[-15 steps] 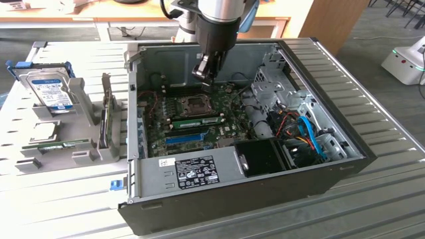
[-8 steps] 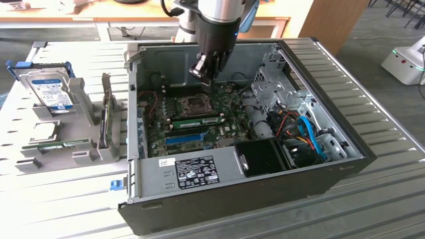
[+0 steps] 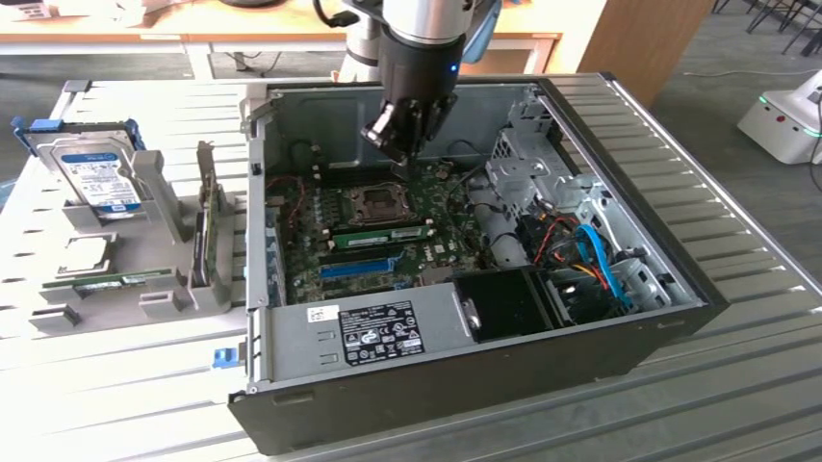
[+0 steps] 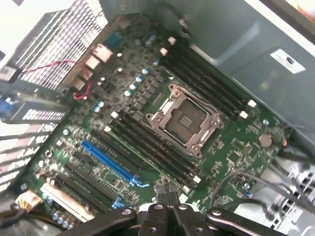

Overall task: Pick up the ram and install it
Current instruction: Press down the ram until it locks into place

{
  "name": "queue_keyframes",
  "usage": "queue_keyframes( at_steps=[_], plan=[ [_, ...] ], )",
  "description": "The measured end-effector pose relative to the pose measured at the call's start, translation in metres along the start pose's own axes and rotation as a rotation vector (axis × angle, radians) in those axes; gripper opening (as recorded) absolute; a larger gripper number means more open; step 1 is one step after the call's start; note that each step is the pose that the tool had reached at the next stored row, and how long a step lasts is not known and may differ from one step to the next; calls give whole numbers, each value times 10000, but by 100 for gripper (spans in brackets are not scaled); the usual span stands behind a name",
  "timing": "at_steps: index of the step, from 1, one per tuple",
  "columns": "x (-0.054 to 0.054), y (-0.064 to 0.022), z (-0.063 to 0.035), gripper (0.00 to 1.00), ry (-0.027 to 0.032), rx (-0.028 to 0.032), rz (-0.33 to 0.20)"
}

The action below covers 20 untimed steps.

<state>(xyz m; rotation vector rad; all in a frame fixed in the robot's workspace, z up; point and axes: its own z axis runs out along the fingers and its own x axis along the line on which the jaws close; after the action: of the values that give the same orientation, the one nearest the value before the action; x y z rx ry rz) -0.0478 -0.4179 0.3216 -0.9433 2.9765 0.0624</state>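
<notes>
The pincer (image 3: 400,154) hangs closed above the motherboard (image 3: 385,241) inside the open computer case (image 3: 617,144), holding nothing. A ram (image 3: 375,232) sits slotted just beside the processor socket (image 3: 381,201).

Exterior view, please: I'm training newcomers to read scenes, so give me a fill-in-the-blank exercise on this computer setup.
1. The claw hangs over the open computer case with its fingers ___.
2. The hard drive stands outside the case, on the exterior view's ___.
3. On the circuit board, one long slot is coloured ___.

Missing words: shut; left; blue.
</notes>
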Motion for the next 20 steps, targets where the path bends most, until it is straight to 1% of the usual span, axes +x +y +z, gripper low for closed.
queue_keyframes(
  at_steps=[20],
  plan=[
    [0,0,8,10,-111,101,3426]
  ],
)
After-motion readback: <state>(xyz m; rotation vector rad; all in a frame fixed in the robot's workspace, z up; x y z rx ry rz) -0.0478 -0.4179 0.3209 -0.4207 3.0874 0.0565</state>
